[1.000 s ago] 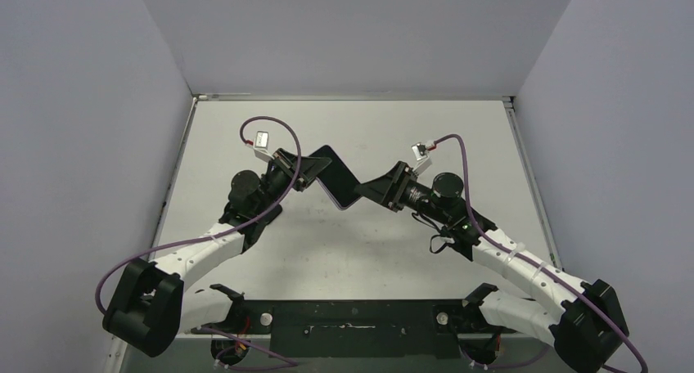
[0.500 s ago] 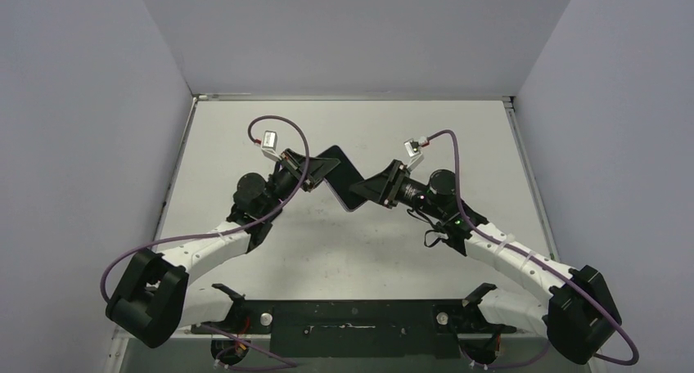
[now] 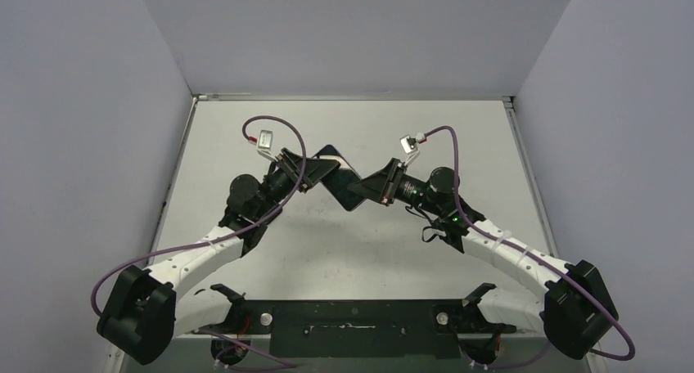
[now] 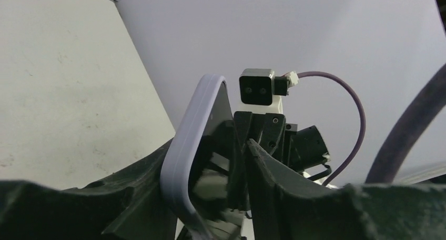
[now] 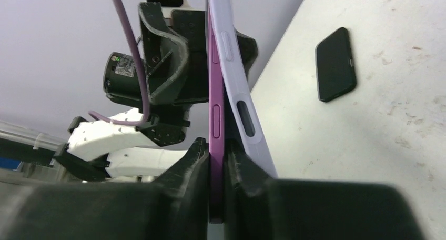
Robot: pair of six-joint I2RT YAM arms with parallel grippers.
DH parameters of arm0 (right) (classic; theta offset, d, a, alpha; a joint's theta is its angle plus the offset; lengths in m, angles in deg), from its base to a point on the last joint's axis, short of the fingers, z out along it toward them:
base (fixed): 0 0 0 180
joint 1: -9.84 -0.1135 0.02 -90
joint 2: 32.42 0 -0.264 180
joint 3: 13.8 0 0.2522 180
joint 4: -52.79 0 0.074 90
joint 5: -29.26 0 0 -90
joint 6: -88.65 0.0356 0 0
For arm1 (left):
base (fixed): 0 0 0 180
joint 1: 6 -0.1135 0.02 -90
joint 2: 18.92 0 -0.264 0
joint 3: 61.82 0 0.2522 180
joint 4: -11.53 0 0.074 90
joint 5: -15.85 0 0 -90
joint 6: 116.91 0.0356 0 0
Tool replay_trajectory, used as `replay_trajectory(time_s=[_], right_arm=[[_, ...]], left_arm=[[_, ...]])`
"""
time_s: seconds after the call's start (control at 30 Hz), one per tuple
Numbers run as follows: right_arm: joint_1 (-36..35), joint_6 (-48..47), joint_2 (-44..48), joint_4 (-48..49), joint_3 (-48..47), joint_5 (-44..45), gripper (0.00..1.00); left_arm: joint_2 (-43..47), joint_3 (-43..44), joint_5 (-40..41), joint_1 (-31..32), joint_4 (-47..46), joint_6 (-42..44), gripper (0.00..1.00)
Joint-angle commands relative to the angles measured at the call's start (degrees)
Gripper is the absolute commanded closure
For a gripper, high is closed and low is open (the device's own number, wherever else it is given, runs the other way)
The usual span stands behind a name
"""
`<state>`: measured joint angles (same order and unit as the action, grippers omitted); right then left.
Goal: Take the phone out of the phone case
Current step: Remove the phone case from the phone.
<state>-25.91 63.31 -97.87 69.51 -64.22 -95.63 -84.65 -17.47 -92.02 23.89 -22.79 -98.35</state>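
Note:
Both grippers meet above the middle of the table (image 3: 425,136), around the dark phone (image 3: 342,185). In the right wrist view the purple phone (image 5: 215,108) stands edge-on, pinched between the fingers of my right gripper (image 5: 216,145), which is shut on it. The lavender phone case (image 5: 243,111) has peeled away from the phone on the table side. In the left wrist view the case's bent rim (image 4: 181,150) lies against one finger of my left gripper (image 4: 210,145), whose jaws stand apart around case and phone. Seen from above, the left gripper (image 3: 321,170) faces the right gripper (image 3: 370,189).
A dark, flat, phone-shaped object (image 5: 335,65) lies on the table, seen only in the right wrist view. Grey walls close in the table on three sides. Purple cables loop over both wrists.
My right gripper has closed onto the phone. The left gripper's jaws have widened. Both wrists have shifted slightly towards each other.

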Motion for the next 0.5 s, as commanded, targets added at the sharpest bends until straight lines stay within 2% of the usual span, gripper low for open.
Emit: replay_trajectory(time_s=[0.0, 0.1, 0.23, 0.47], right_arm=[[0.23, 0.42, 0.16, 5.7, -3.15, 1.38, 1.0], [0.56, 1.08, 0.24, 5.99, -3.32, 1.63, 1.0], [0.92, 2.05, 0.24, 6.44, -3.49, 2.44, 1.0], [1.2, 4.66, 0.24, 8.06, -3.65, 5.21, 1.0]], left_arm=[[4.27, 2.34, -1.03, -1.27, 3.3, 5.55, 0.54], [6.1, 1.88, 0.19, -1.96, 4.98, 6.81, 0.41], [9.22, 1.62, 2.53, -2.12, 9.67, 9.07, 0.34], [12.51, -2.15, 3.91, -1.58, 12.6, 8.81, 0.34]])
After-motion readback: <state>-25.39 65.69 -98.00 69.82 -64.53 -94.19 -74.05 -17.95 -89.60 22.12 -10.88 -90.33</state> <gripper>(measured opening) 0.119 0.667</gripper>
